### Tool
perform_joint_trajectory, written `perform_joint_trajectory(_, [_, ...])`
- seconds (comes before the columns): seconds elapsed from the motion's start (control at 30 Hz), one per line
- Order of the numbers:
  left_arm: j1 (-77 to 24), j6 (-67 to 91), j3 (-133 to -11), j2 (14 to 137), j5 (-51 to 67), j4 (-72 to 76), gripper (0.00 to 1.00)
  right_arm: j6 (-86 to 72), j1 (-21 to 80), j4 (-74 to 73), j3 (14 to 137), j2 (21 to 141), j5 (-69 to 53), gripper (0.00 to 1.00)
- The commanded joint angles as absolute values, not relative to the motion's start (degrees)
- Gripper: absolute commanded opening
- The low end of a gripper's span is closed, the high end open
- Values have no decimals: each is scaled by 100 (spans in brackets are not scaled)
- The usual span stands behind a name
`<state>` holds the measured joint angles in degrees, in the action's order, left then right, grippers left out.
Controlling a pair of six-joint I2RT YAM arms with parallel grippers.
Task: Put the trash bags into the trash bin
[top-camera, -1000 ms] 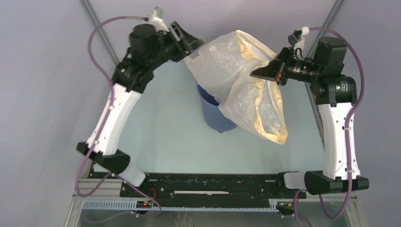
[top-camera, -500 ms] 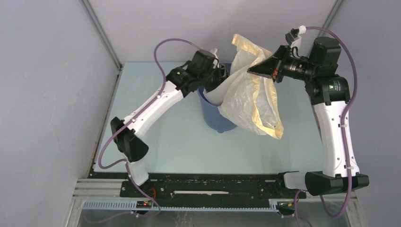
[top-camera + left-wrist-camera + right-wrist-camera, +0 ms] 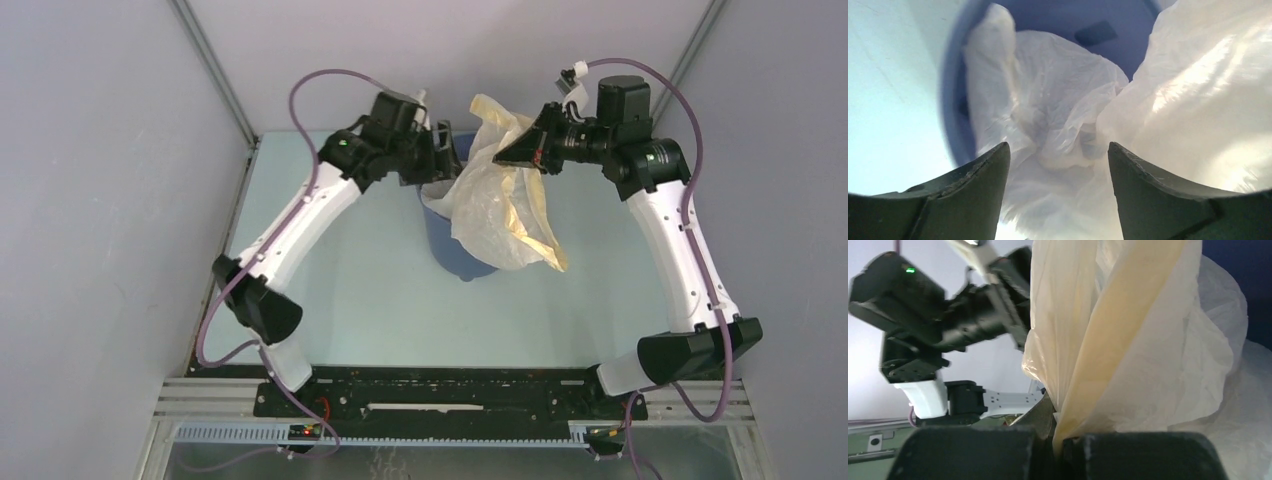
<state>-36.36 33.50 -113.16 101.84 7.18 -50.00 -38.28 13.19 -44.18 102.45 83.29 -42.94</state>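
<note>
Right tool point(image 3: 498, 158) is clamped on the bag point(image 3: 500, 215), left tool point(image 3: 1058, 150) is apart over the bin point(image 3: 450, 250); that overhang could drag it out.

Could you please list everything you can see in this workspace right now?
trash bag: one, translucent pale yellowish-white with a yellow rim band, partly stuffed into the bin and partly draped over its right side
trash bin: one, blue, upright at the middle back of the table
table: one, pale blue-green, under everything
walls: grey, at the left, back and right
mounting rail: one, black, along the near edge
left arm: one, white and black, reaching over the bin
right arm: one, white and black, raised beside the bin
left claw: open, above the bag inside the bin
right claw: shut on the bag's rim
</note>
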Motion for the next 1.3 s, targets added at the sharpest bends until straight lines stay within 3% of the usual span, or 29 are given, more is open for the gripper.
perform_joint_trajectory(0.0, [-3359, 3248, -11458, 9297, 968, -5140, 77, -3382, 1347, -4672, 10857, 8417, -3951, 0])
perform_joint_trajectory(0.17, [-3342, 3593, -10380, 8416, 841, -4749, 76, -2991, 1327, -5319, 11839, 8784, -3371, 0])
perform_joint_trajectory(0.33, [-3052, 3955, -9485, 7765, 261, -4609, 83, -3078, 1367, -5125, 12157, 8953, -2820, 0])
perform_joint_trajectory(0.6, [-2917, 4455, -8535, 7754, 1176, -3892, 78, -2684, 2022, -4669, 12497, 9273, -484, 0])
perform_joint_trajectory(0.77, [-3077, 4420, -8489, 8060, 1418, -3826, 70, -2548, 2198, -4185, 12576, 9483, -178, 0])
perform_joint_trajectory(0.93, [-3277, 4144, -8515, 7816, 923, -4071, 65, -2609, 2258, -3529, 12570, 9625, -365, 0])
perform_joint_trajectory(1.07, [-3404, 3949, -8049, 6640, 244, -3799, 81, -3045, 2276, -3818, 12676, 9683, -383, 0])
perform_joint_trajectory(1.17, [-3969, 3750, -6953, 5323, 33, -2225, 94, -3505, 2224, -3627, 12276, 9458, -613, 0])
perform_joint_trajectory(1.27, [-4486, 3639, -6161, 4763, 43, -1023, 100, -3810, 2185, -3257, 11927, 9244, -769, 0])
